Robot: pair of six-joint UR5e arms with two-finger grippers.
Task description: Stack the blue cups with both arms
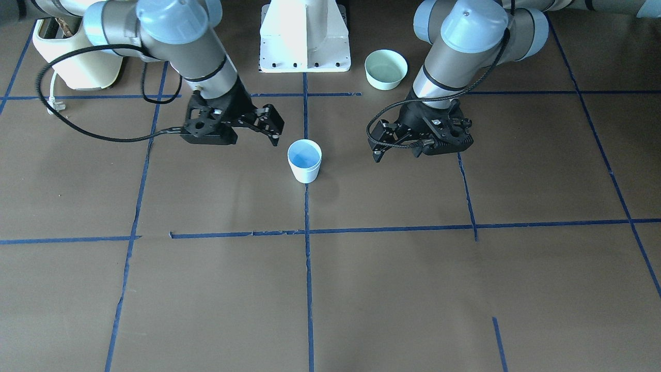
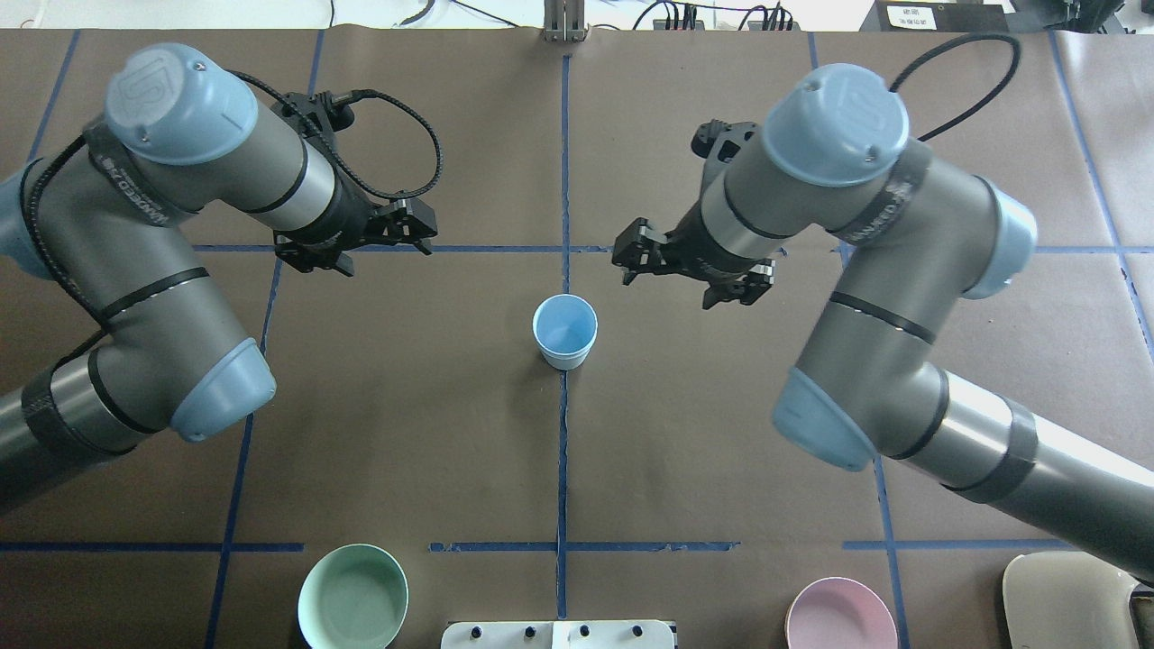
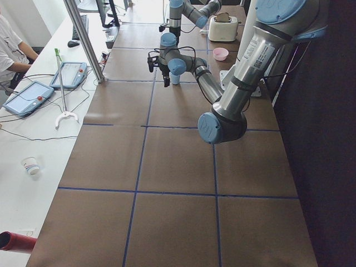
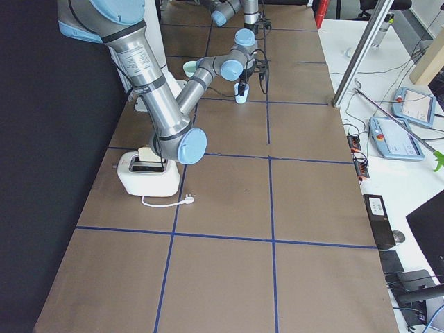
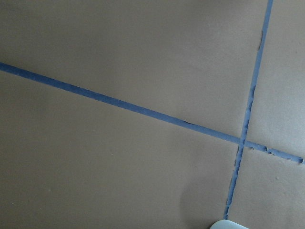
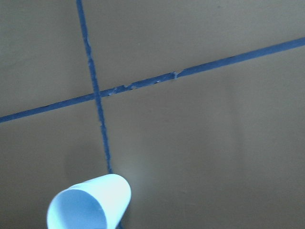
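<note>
Bare table (image 2: 397,388) rings the blue cup (image 2: 564,332) at overhead centre; mint-green bowl (image 2: 352,597) and pink bowl (image 2: 840,615) sit well apart along the bottom edge.

cup (image 1: 304,161): pale blue | table (image 1: 413,289): brown, blue grid | bowl (image 1: 386,70): mint-green

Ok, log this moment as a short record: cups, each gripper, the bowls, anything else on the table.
blue cup: one visible, upright at table centre on a blue tape line; cannot tell whether a second is nested inside
left gripper: open, empty, beside the cup, not touching
right gripper: open, empty, on the cup's other side, not touching
mint-green bowl: near the robot base, left-arm side
pink bowl: near the base, right-arm side
toaster: table edge, right-arm side, unplugged cord beside it
</note>
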